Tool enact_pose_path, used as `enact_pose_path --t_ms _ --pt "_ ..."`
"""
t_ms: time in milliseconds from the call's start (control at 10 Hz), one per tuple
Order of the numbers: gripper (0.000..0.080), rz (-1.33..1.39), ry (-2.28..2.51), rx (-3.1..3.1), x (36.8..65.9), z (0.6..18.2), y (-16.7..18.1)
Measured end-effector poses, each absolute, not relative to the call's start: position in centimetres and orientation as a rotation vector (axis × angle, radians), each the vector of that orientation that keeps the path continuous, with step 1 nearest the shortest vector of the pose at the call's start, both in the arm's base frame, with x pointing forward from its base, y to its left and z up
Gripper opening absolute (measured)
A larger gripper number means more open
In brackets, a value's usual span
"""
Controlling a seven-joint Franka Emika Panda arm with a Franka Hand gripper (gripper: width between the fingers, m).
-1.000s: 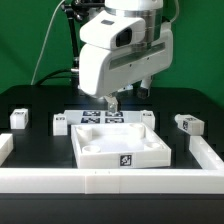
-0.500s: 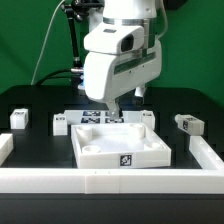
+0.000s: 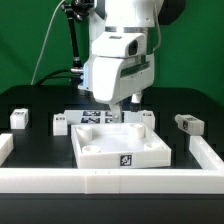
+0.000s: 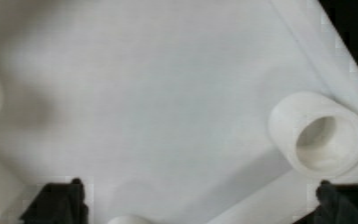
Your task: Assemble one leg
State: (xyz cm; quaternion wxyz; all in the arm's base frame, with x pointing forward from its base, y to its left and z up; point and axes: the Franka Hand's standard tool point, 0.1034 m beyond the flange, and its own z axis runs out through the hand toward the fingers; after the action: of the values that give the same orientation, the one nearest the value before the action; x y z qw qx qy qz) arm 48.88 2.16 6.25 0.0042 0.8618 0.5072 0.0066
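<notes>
Lying near end effector (image 3: 122, 103): leg (image 3: 150, 117)

The arm (image 3: 120, 15) hangs from the top centre of the exterior view. Its bulky white wrist housing (image 3: 120, 65) fills the upper middle of the frame. The gripper (image 3: 118, 108) points down, its tips just above the frame's centre. In the wrist view the two dark fingers (image 4: 60, 200) stand well apart, jaws spread wide.

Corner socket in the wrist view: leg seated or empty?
Empty. The round socket shows as an open hole in the white tray piece, with nothing standing in it.
</notes>
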Motion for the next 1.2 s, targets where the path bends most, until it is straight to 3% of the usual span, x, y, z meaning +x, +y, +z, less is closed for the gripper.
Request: enact_pose_path --t_ms 1200 --pt "0.065 -0.047 2.275 2.179 46.5 4.7 -0.1"
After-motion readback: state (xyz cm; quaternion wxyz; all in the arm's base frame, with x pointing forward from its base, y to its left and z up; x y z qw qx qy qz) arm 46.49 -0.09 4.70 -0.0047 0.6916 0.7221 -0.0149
